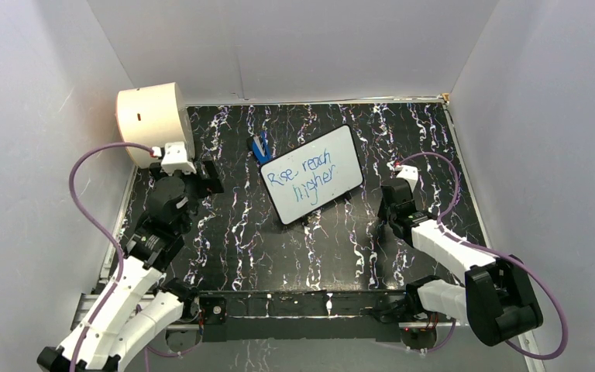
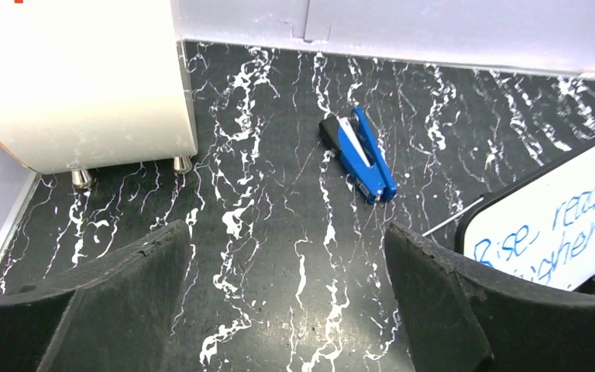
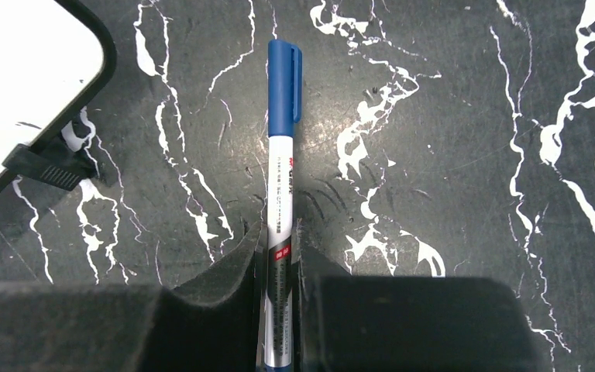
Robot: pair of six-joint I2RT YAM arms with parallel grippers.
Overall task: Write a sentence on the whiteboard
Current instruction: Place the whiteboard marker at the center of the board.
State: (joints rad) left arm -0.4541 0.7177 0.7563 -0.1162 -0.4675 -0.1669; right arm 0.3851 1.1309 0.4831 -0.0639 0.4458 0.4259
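The whiteboard (image 1: 314,174) lies tilted at the middle of the table, with the sentence (image 1: 307,177) "Rise reach higher" on it in blue, in two lines. Its edge shows in the left wrist view (image 2: 558,225), and a corner shows in the right wrist view (image 3: 23,70). My right gripper (image 3: 280,248) is shut on a capped blue-and-white marker pen (image 3: 283,155), low over the table just right of the board. In the top view the right gripper (image 1: 393,203) hides the pen. My left gripper (image 2: 287,232) is open and empty, left of the board.
A cream cylindrical drum (image 1: 151,120) stands at the back left, close to my left gripper (image 1: 201,174). A blue-and-black object (image 1: 259,147) lies behind the board's left corner and also shows in the left wrist view (image 2: 356,155). White walls enclose the table.
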